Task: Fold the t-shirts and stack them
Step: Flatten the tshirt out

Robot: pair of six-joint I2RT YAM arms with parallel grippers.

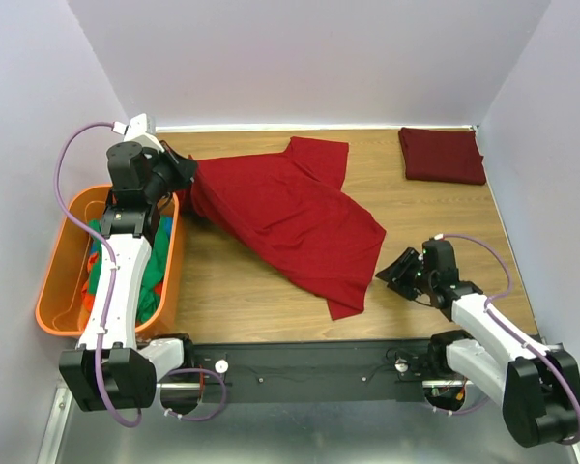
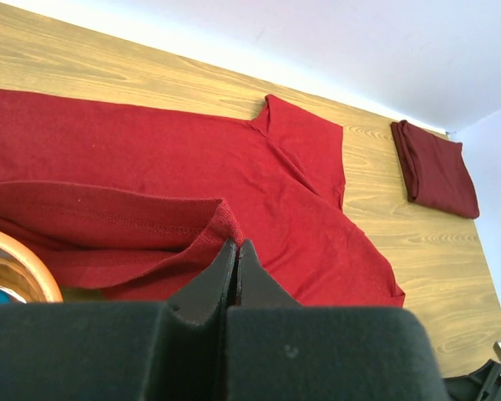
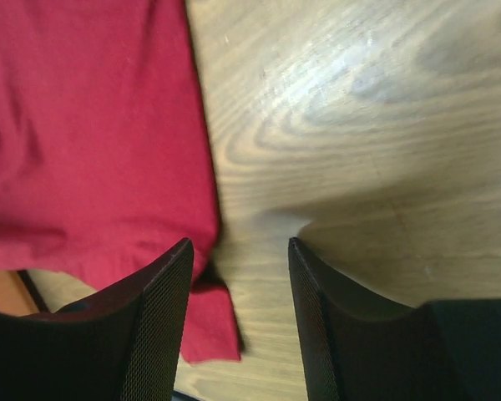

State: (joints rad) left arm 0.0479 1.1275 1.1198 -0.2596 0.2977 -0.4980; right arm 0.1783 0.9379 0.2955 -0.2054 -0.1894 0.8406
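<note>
Seeing left pincer (image 2: 236, 251) pinching red t-shirt (image 1: 290, 217) hem near far-left corner of bench (image 1: 251, 290). Right pincer (image 3: 238, 246) hovering spread, empty, just beside shirt's near edge. Risk: one-sided pull bunching cloth, dragging it onto tub (image 1: 53, 280) rim. Maroon t-shirt (image 1: 443, 155) lying folded, far-right corner.

Red tee (image 1: 290, 217): spread rumpled on counter (image 1: 232, 285), left hem pinched in my left pincer (image 1: 186, 174).
Maroon tee (image 1: 442, 155): folded flat, far right corner.
Green tees (image 1: 158, 274): heaped in tub (image 1: 53, 280).
</note>
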